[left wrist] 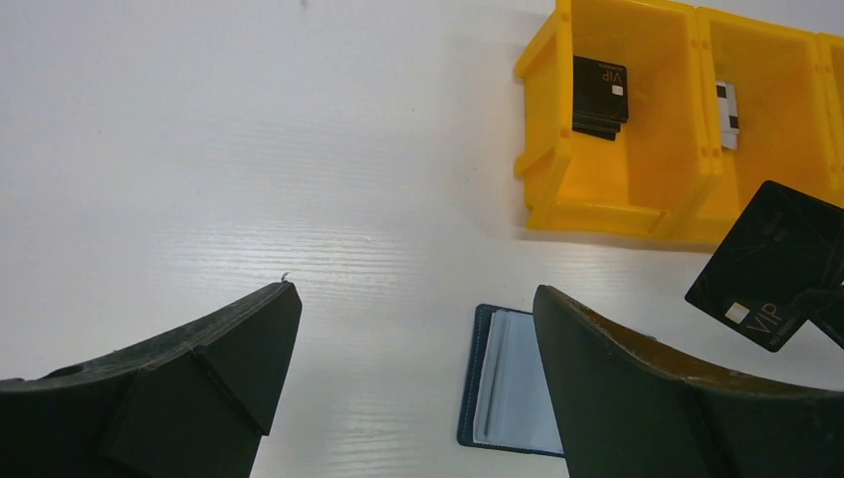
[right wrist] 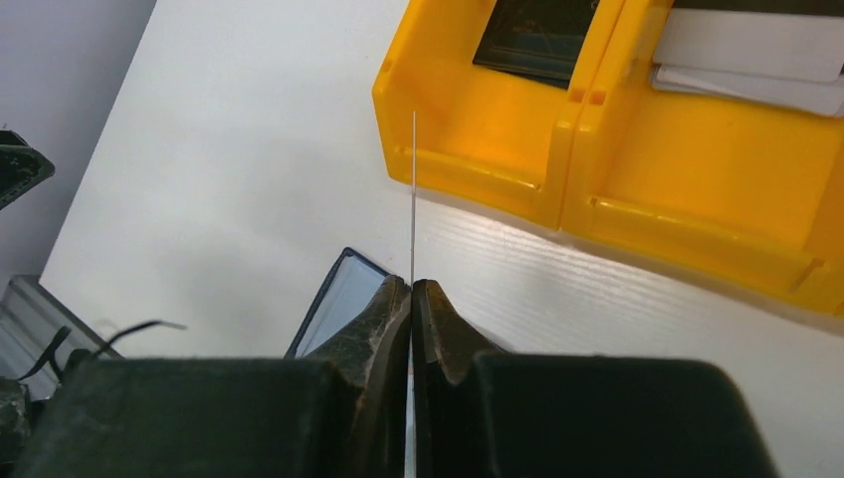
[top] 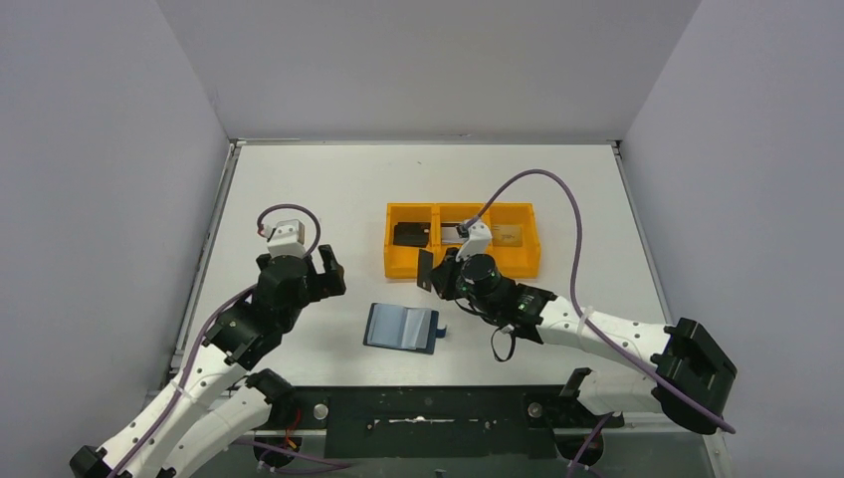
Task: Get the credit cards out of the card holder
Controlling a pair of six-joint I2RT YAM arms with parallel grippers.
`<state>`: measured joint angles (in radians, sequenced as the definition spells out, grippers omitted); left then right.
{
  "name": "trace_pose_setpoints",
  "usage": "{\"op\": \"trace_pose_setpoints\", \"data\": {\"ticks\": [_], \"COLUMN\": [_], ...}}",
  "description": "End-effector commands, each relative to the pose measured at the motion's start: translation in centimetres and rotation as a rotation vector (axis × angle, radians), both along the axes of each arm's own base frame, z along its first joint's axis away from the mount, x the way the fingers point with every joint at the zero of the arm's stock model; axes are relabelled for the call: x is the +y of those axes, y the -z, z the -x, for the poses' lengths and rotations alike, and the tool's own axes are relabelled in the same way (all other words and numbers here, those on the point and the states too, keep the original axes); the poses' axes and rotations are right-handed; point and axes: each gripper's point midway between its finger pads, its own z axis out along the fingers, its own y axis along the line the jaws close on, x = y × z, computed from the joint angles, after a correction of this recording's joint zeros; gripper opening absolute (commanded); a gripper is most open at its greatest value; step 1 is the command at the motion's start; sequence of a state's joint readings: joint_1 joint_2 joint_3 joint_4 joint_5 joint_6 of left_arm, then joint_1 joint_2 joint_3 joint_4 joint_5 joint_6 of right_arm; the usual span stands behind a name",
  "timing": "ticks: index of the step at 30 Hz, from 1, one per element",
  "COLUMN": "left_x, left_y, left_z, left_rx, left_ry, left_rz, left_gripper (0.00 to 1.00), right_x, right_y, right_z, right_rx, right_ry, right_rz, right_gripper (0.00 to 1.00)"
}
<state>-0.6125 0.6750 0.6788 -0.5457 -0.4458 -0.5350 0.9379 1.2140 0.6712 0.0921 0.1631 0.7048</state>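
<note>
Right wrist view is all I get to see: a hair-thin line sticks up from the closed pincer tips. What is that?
Observer: It is a black card seen edge-on, gripped by the right pincer. The left wrist view shows its flat face, printed with VIP.
Operator: Funny! And what is the other arm doing?
Observer: In the top view the left pincer is open and holds nothing. It is off to the left of the card holder, which lies open on the table.
</note>
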Motion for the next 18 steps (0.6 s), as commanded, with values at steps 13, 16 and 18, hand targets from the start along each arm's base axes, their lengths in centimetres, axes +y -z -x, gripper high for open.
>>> {"op": "trace_pose_setpoints", "data": {"ticks": [13,16,18], "left_x": [1.9,2.1,2.2], "left_y": [-1.2,-1.3,-1.3], "left_z": [-1.1,-1.0,-1.0], "left_rx": [-0.063,-0.070,-0.072], "left_ry": [-0.112,-0.122,-0.129], "left_rz": [0.018,0.022,0.022], "left_gripper": [0.90,0.90,0.90], "right_x": [0.7,1.0,1.2], "right_y": [-6.2,-5.6,-5.0], "right_z": [-4.4,-5.7,-6.4], "right_rx": [-0.462,-0.465,-0.459], "right_ry": [-0.160,-0.181,-0.203], "right_rz": [0.349,0.440,0.522], "right_gripper": [0.00,0.00,0.00]}}
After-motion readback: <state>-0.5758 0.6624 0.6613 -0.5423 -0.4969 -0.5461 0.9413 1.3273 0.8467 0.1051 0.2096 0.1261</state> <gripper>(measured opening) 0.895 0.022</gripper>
